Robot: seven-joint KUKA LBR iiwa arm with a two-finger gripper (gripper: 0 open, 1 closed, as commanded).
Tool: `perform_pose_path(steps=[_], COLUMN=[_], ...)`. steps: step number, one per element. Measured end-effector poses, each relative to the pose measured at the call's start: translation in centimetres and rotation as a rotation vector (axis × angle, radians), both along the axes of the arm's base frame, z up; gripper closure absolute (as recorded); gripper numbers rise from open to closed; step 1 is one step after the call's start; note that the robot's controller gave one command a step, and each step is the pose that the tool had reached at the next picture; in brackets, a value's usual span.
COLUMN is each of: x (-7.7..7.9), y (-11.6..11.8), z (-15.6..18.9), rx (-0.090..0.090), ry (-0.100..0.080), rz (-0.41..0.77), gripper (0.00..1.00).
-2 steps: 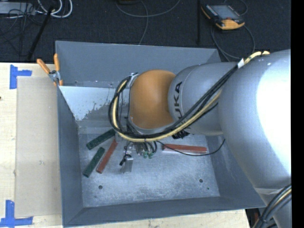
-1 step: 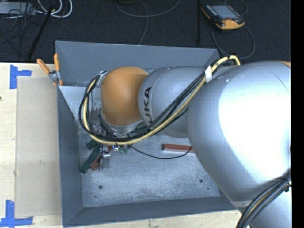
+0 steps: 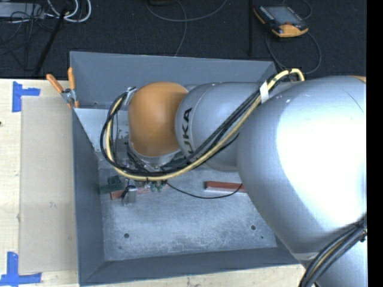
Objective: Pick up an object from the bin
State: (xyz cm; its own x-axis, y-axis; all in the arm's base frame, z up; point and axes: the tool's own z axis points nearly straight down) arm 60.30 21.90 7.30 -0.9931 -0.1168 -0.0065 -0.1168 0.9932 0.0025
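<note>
My gripper (image 3: 130,192) is low in the left part of the bin, just under the arm's orange cover and close to the floor. A small dark green thing (image 3: 110,188) lies right beside it on the left. On its right, touching or nearly touching it, are a small reddish piece (image 3: 144,188) and a small green piece (image 3: 157,186). The cover and cables hide most of the gripper, so I cannot make out whether anything is held.
A flat reddish-brown bar (image 3: 222,186) lies on the bin floor to the right, partly under the arm. The big silver arm covers the bin's right side. Bare grey floor stretches along the front.
</note>
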Motion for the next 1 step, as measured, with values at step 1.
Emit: perform_pose_path(steps=[1], x=[-0.25], y=[-0.90], z=[13.38], rx=[-0.001], ry=[-0.003], rz=[0.065], gripper=[1.00])
